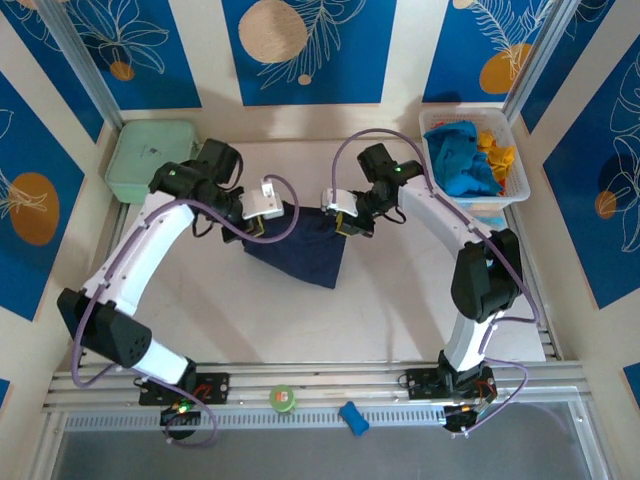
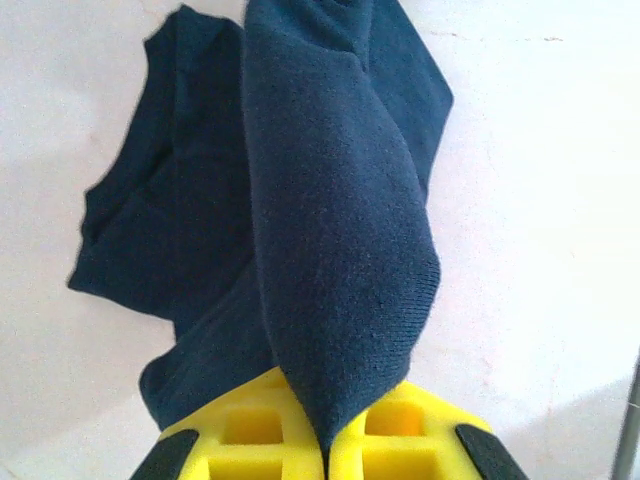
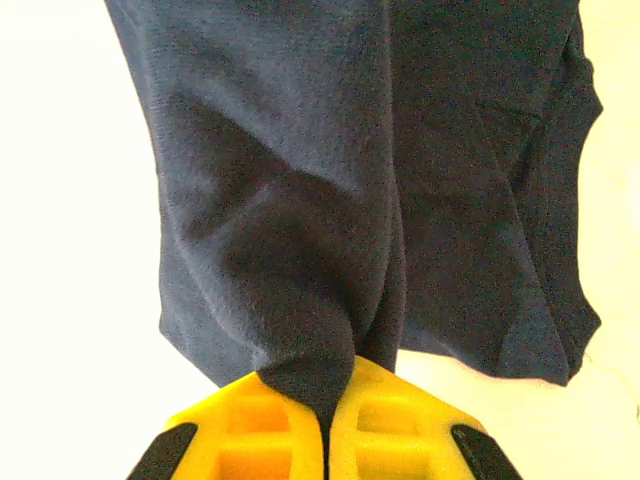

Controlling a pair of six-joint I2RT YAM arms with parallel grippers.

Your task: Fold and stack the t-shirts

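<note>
Over the table (image 1: 390,310): navy t-shirt (image 1: 300,250), hung by one edge between left gripper (image 2: 325,445) and right gripper (image 3: 325,415), both clenched on its cloth, likely to spread it flat for folding.

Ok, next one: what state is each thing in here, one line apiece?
navy t-shirt: not folded, gripped at two spots, rest trailing on the table.
left tool: shut on navy t-shirt.
right tool: shut on navy t-shirt.
turquoise t-shirt: crumpled in white basket.
orange-yellow t-shirt: crumpled in white basket.
</note>
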